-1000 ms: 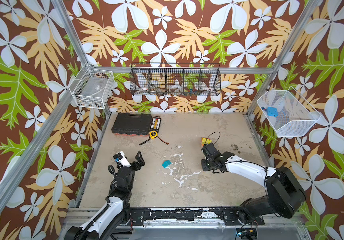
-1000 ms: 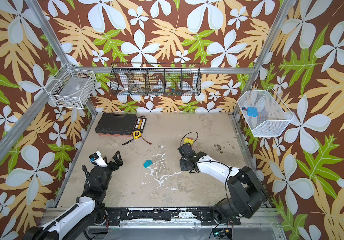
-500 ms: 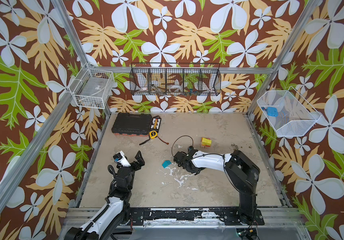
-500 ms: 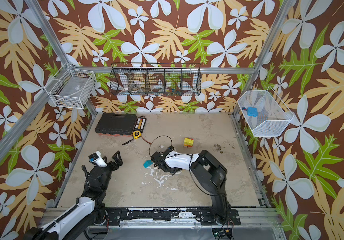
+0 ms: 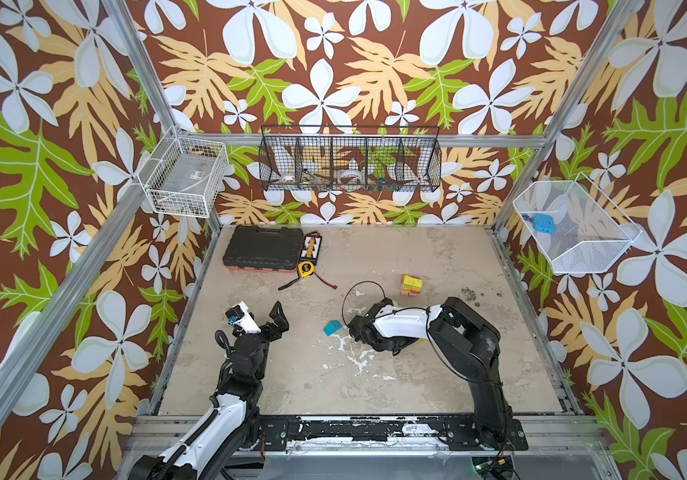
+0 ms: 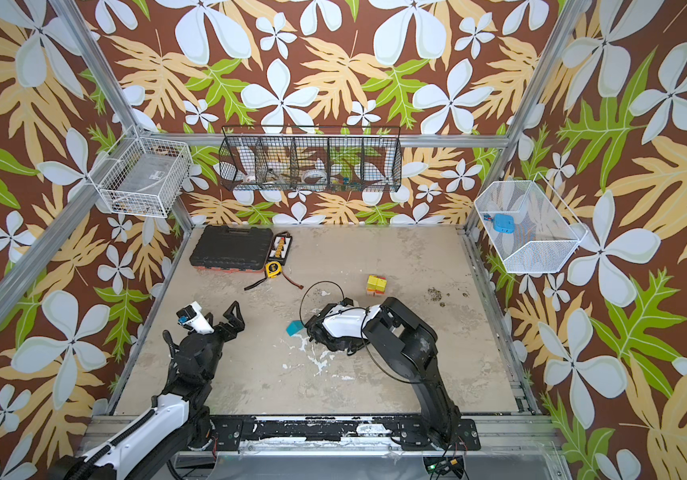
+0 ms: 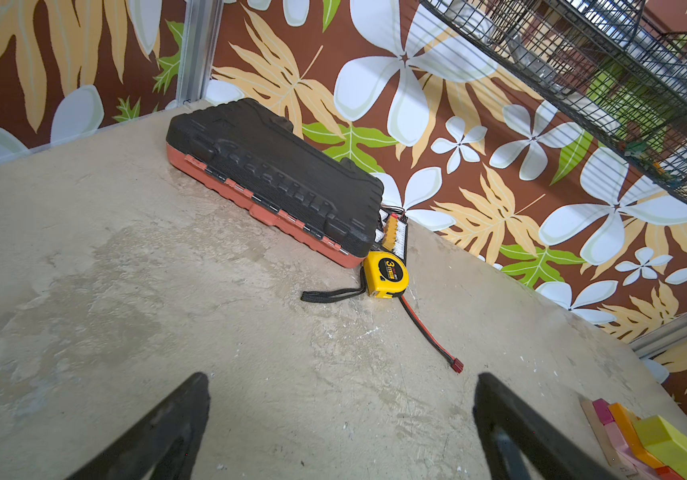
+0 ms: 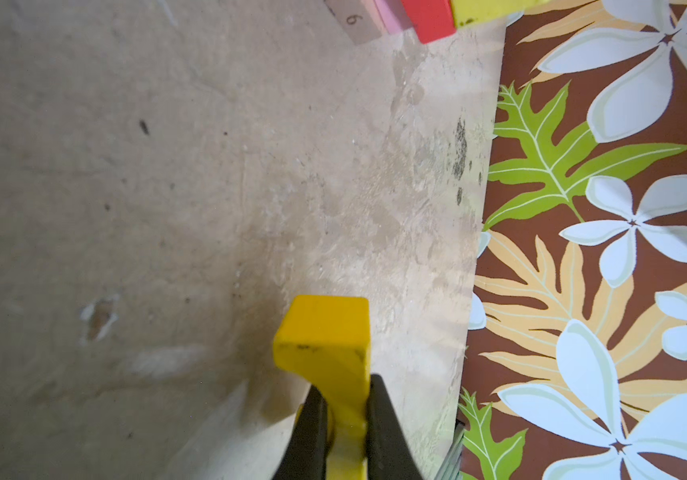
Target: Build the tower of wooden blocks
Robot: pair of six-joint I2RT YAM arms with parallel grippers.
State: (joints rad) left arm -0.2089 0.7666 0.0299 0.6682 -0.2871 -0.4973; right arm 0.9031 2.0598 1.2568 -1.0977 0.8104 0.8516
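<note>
Blocks in tan, pink, orange, red and yellow-green stand stacked as the tower (image 5: 411,285) just right of the worktop's centre, a little toward the back, and a lone teal block (image 5: 332,328) lies near the middle, just left of the low-folded right arm. Seen from its wrist, the right tool (image 8: 344,399) is clenched on a yellow block (image 8: 325,332), well apart from the tower. At the near left, the left tool (image 7: 342,376) hovers released and empty, jaws wide, facing the black tool case (image 5: 258,249) and yellow tape measure (image 5: 305,269) at the far left.
</note>
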